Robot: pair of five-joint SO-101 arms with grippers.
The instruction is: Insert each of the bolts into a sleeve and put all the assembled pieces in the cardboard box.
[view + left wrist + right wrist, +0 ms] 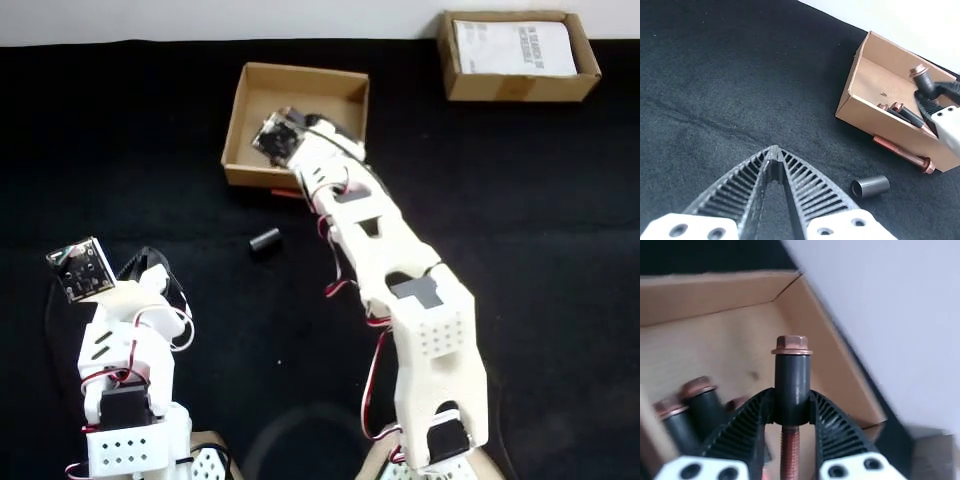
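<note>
1. Our right gripper [792, 410] is clamped on a sleeved bolt [791, 375] over the cardboard box [715, 295].
2. Our left gripper [774, 152] hangs over the table [715, 75], fingers together.
3. We see a loose sleeve [871, 186] near a bare bolt [902, 154] lying just outside the box.

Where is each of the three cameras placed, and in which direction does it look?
High view: fixed above the table, looking down; shows the left arm, and the right arm stretched to the cardboard box.
Left wrist view: on the left arm, facing the box; shows the left gripper, fingers shut.
Right wrist view: on the right arm, looking into the box; shows the right gripper holding an assembled piece.
Shared: high and left wrist views both show the loose sleeve and bolt outside the box.
</note>
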